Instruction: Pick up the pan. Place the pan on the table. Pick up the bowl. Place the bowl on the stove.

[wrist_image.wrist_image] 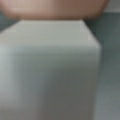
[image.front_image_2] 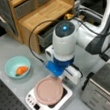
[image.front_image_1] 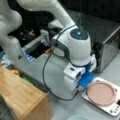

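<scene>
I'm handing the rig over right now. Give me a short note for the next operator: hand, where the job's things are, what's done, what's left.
Hand: lowered at the pan's edge, by its white handle, which fills the wrist view; the fingers are hidden.
Pan: on the stove, not lifted.
Bowl: on the table, toward a front view's left of the stove, with an orange piece inside.
Done: nothing shows as completed.
Left: pan to the table, bowl onto the stove.
</scene>
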You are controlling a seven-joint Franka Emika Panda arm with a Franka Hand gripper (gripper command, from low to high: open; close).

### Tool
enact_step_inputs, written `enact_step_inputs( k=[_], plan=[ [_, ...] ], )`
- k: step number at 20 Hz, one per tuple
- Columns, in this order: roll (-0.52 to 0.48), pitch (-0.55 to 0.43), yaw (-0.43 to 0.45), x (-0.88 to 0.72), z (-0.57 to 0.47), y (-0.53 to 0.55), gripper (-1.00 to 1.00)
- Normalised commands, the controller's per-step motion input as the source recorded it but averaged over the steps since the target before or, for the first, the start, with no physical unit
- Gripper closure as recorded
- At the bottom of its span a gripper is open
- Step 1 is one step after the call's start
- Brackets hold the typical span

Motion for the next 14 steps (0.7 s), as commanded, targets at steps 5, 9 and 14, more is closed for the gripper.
enact_step_inputs(
  k=[5, 9, 14],
  plan=[
    [-0.119, 0.006, 0.009, 0.06, -0.04, 0.09, 1.00],
    [-0.124, 0.006, 0.008, 0.07, -0.04, 0.08, 1.00],
    [-0.136, 0.008, -0.003, 0.06, -0.03, 0.10, 1.00]
  ],
)
